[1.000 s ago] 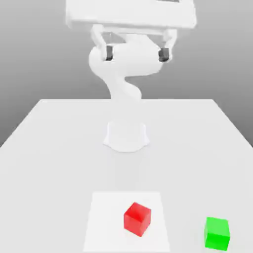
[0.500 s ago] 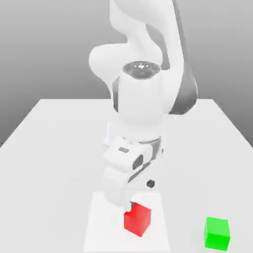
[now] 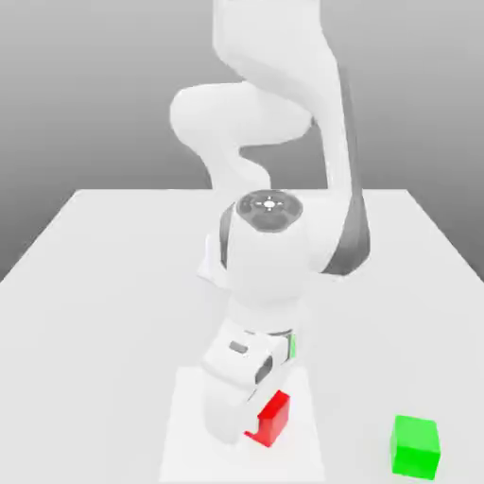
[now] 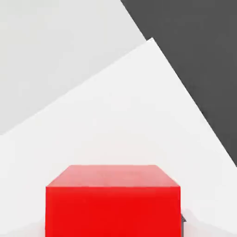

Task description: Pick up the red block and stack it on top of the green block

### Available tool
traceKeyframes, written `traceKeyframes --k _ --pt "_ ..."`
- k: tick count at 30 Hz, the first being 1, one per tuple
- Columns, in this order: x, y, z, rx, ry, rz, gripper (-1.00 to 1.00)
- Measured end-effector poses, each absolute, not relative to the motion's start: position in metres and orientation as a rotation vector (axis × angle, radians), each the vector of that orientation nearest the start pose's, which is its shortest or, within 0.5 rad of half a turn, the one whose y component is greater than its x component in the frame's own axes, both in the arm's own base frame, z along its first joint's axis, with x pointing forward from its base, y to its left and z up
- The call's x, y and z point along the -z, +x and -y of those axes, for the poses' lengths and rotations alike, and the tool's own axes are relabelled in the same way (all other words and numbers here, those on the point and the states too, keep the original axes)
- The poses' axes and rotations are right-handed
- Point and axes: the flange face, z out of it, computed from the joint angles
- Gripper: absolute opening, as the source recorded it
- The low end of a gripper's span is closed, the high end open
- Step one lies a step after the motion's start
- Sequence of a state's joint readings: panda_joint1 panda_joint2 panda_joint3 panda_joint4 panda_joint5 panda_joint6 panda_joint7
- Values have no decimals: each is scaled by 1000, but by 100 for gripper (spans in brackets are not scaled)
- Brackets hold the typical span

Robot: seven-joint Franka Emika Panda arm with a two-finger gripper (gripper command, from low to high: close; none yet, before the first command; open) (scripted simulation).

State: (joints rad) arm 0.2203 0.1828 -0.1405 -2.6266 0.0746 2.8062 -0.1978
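Table (image 3: 104, 284): gripper (image 3: 253, 427) clamping red block (image 3: 275, 418)

open table (image 3: 104, 284) around, green block (image 3: 416, 447) well apart from arm (image 3: 274, 265), unobstructed above

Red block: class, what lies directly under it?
The red block sits on a pale square mat on the table. The arm's tool covers part of both, hiding the contact there.
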Motion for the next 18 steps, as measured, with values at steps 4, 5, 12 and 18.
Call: traceKeyframes --k 4,5,12,18 --pt "-214 437 -55 -4 -3127 309 -100" --pt "-217 442 -69 -4 -3129 300 -100" --pt "-239 459 -179 -3 -3134 228 -100" --pt "-192 459 -217 -2 -3135 203 -100"
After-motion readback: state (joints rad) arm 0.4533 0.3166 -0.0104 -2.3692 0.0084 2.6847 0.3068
